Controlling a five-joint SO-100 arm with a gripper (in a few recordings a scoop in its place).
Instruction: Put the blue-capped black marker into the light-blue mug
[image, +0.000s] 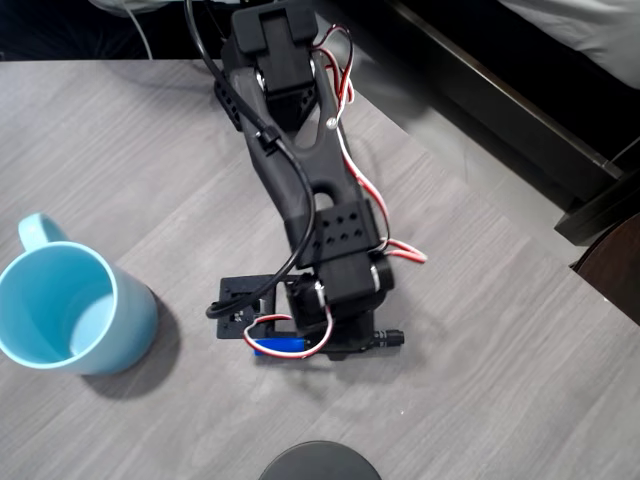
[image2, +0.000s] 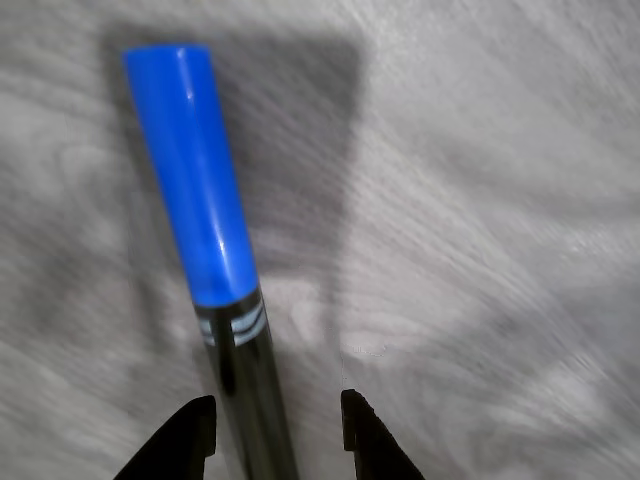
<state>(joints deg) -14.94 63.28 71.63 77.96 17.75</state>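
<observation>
My gripper (image2: 272, 430) straddles blue-capped black marker (image2: 205, 220) lying on table (image: 480, 400); cannot tell if clenched. Nothing lifted yet. Light-blue mug (image: 70, 310) well apart, empty; lift, carry, drop remain.

Marker (image: 282, 346) under arm, right of mug (image: 70, 310)

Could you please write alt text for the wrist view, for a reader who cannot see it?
A blue-capped black marker lies on a grey wood-grain table, its black barrel running between the two dark fingertips of the gripper. The cap points away from the camera, with a shadow beside it.
</observation>
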